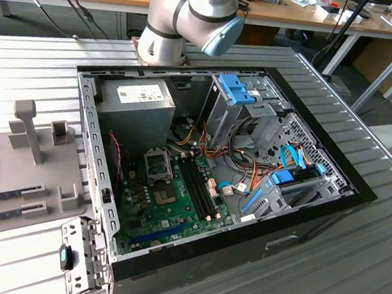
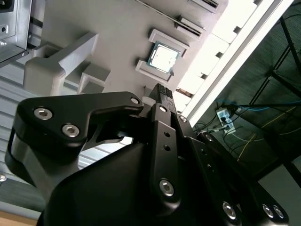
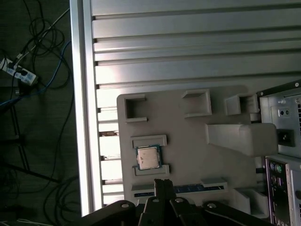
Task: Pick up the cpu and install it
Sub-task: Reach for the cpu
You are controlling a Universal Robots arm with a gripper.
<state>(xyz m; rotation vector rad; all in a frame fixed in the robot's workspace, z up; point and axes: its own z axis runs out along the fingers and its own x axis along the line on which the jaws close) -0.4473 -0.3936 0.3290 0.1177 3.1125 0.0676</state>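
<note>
On ribbed table (image 3: 188, 47), tray (image 3: 188, 141) holds cpu (image 3: 147, 157); cables (image 3: 28, 61) on floor (image 3: 37, 141).

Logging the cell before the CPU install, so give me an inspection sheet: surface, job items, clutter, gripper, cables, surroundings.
Surface: ribbed metal table; grey tray beside the open computer case.
Job's things: cpu seated in its tray holder; socket on the motherboard inside the case.
Clutter: memory strip in a tray slot.
Grippers: gripper shut, holding nothing, over the tray, apart from the cpu.
Cables: wires inside the case; cords on the floor.
Surroundings: desks behind.
</note>
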